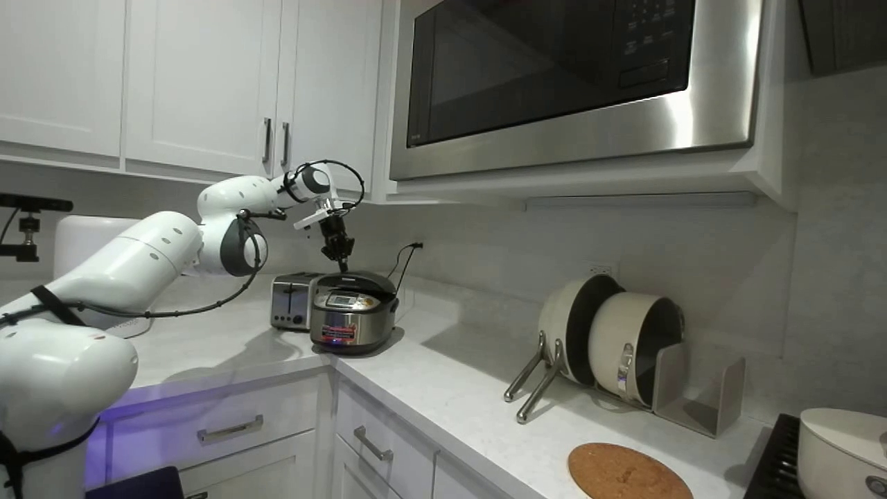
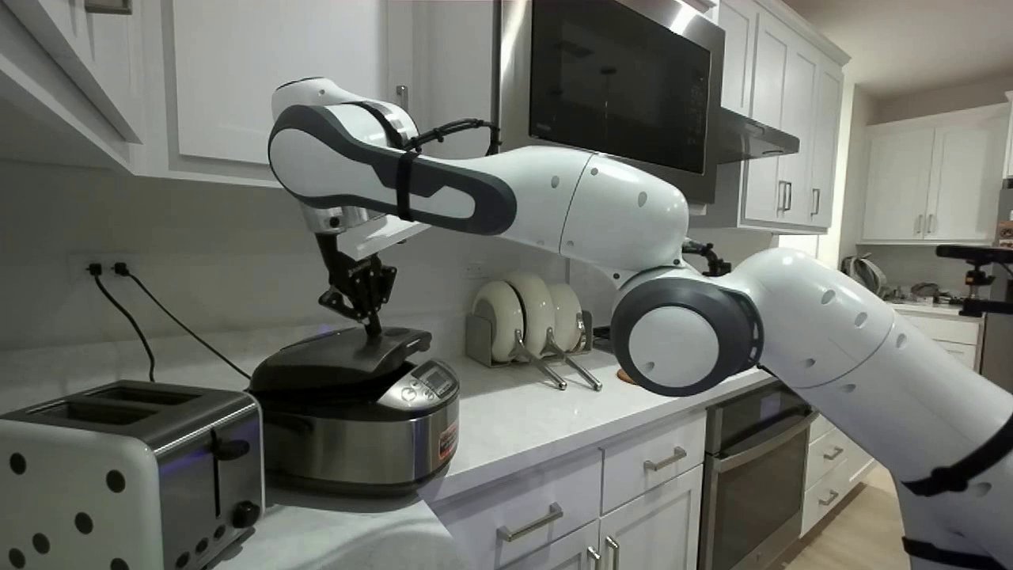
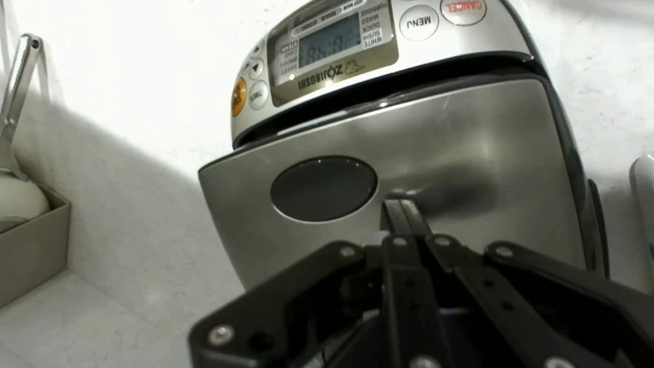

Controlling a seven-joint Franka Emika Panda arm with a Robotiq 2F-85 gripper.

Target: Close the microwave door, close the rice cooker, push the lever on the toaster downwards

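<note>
The metallic rice cooker (image 1: 352, 326) (image 2: 348, 443) stands in the counter corner. Its lid (image 2: 332, 360) (image 3: 460, 148) is partly lowered, with a dark gap along its front edge. My gripper (image 1: 343, 266) (image 2: 373, 326) (image 3: 401, 203) is shut and empty. Its fingertips point down at the lid and appear to touch it, beside the oval window. The silver-and-black toaster (image 1: 291, 301) (image 2: 79, 483) stands beside the cooker. Its lever (image 2: 229, 449) sits high in its slot. The microwave door (image 1: 513, 69) (image 2: 617, 87) appears shut flush in both exterior views.
Pans in a rack (image 1: 700, 409) (image 2: 479, 339) stand farther along the counter. A round brown mat (image 1: 629, 473) and a cream pot (image 1: 845, 443) are near the stove. Power cords (image 2: 170, 317) run behind the cooker. White cabinets (image 1: 201, 83) hang above the arm.
</note>
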